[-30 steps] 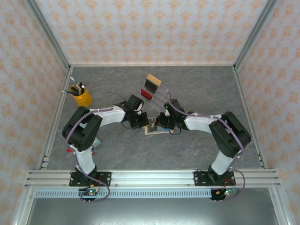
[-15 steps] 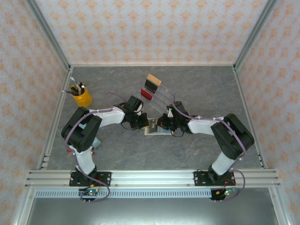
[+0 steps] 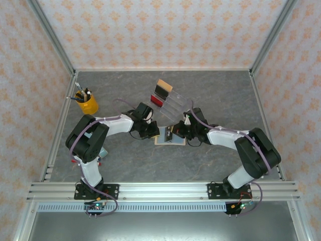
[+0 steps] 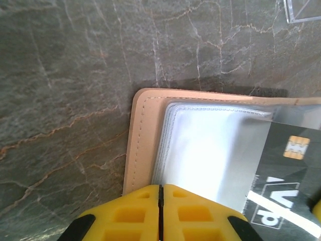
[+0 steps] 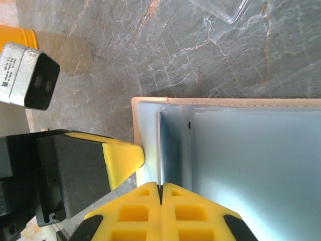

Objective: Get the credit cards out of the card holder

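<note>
The tan card holder [image 3: 163,142] lies open on the grey table, its leather edge [image 4: 143,145] framing clear sleeves [image 4: 210,150]. My left gripper [image 3: 154,132] is shut, its yellow tips [image 4: 160,187] pressing down on the holder's left edge. My right gripper [image 3: 174,133] is shut on a dark grey-black credit card [image 4: 286,175] with a gold chip, which sticks out of the sleeves to the right. In the right wrist view that card [image 5: 160,150] runs edge-on out of the right gripper [image 5: 161,187], above the holder [image 5: 225,102]. A red card [image 3: 157,100] and a tan, black-banded card [image 3: 163,88] stand in the acrylic stand.
The clear slotted acrylic stand [image 3: 173,103] sits just behind the holder; its corner shows in both wrist views [image 4: 301,10] [image 5: 220,7]. A yellow cup of pens [image 3: 86,103] stands at the left. Metal frame rails and patterned walls close in the table.
The right arm's elbow has swung out to the right and its gripper has drawn back a little with the dark card. The holder lies flatter. The left gripper has stayed put.
</note>
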Controlling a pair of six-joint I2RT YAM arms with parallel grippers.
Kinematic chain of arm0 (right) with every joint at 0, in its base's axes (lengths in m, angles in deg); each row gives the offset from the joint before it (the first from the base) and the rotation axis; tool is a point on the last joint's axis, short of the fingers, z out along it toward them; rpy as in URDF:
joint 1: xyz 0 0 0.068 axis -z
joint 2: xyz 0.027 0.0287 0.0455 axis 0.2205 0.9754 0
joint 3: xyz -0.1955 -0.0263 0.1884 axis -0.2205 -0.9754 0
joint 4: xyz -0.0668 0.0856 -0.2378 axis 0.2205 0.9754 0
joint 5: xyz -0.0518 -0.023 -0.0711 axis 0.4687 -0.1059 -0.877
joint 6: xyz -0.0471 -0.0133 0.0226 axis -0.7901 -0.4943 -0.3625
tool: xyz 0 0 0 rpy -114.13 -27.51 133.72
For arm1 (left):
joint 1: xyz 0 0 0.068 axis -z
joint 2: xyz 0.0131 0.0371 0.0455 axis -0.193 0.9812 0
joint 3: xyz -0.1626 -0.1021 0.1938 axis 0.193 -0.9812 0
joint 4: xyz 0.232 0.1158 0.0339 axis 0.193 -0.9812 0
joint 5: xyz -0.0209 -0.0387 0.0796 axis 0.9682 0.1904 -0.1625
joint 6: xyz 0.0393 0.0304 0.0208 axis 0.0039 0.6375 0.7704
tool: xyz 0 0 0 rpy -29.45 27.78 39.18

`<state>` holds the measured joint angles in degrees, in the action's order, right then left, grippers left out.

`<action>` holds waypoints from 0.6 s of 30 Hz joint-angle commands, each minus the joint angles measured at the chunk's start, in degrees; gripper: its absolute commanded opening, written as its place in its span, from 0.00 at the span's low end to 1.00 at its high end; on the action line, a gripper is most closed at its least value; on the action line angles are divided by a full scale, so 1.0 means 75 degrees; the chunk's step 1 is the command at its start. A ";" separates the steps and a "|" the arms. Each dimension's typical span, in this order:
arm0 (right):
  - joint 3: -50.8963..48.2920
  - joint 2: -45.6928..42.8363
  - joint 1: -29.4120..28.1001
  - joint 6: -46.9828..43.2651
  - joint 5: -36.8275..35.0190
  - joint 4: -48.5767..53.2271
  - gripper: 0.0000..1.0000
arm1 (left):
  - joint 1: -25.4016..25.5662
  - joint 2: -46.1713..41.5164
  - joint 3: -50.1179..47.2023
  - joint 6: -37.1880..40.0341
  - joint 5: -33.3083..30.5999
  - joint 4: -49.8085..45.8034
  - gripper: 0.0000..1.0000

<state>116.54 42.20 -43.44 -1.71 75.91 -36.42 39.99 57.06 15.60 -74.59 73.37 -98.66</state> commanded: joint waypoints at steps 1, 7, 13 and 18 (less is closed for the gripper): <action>-0.0162 -0.0597 0.0034 -0.0476 -0.0560 0.0611 0.00 | -0.0052 -0.0172 -0.0068 0.0174 0.0094 -0.0393 0.12; -0.0447 -0.1473 0.0214 -0.0634 -0.0627 0.0621 0.00 | -0.0269 -0.0850 -0.0081 0.0217 0.0735 -0.0160 0.21; -0.0276 -0.1798 0.0237 -0.0663 -0.0242 0.0140 0.00 | -0.0672 -0.1797 -0.0347 -0.0037 0.1596 0.0539 0.44; 0.0042 -0.1472 0.0261 0.0058 0.0418 -0.1166 0.00 | -0.1185 -0.2330 -0.0991 -0.0939 0.2563 0.2407 0.56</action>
<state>114.01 29.85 -41.82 -4.38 75.46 -36.40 32.95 41.12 11.04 -77.19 86.41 -90.61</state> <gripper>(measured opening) 0.049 0.545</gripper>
